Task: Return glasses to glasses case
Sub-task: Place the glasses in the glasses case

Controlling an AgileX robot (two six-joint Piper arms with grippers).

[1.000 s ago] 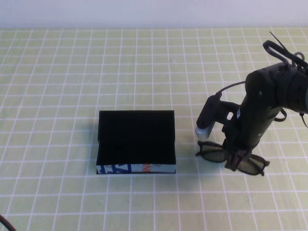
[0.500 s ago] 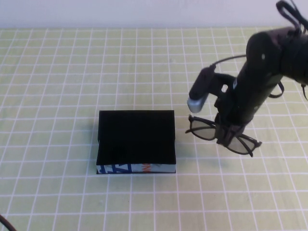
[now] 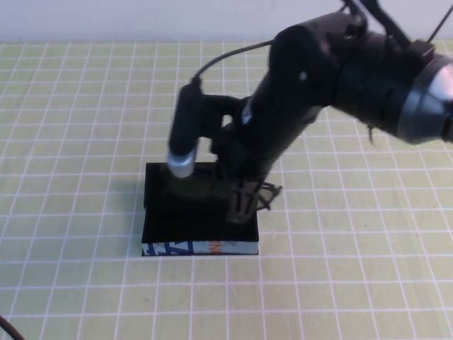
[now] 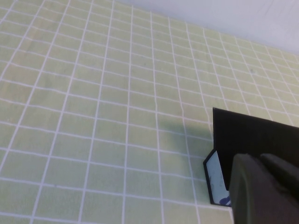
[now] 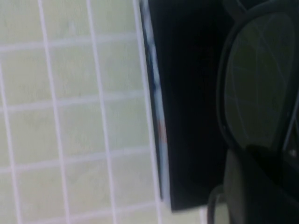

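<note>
The black glasses case [image 3: 200, 230] lies open on the checked cloth, its white printed side toward the robot. My right gripper [image 3: 241, 202] is shut on the black glasses [image 3: 202, 190] and holds them just over the case's dark inside, toward its right half. In the right wrist view a tinted lens [image 5: 259, 93] hangs over the case [image 5: 187, 116], with a gripper finger [image 5: 254, 186] on the frame. My left gripper [image 4: 264, 186] is out of the high view; its wrist view shows it shut and empty, with the case [image 4: 252, 133] beyond it.
A yellow-green cloth with a white grid [image 3: 85, 127] covers the table. A pale wall [image 3: 141, 18] runs along the far edge. The right arm [image 3: 340, 71] reaches across from the right, over the cloth behind the case.
My right gripper has lifted the glasses off the cloth to the right of the case and carried them left, to just above the open case.
</note>
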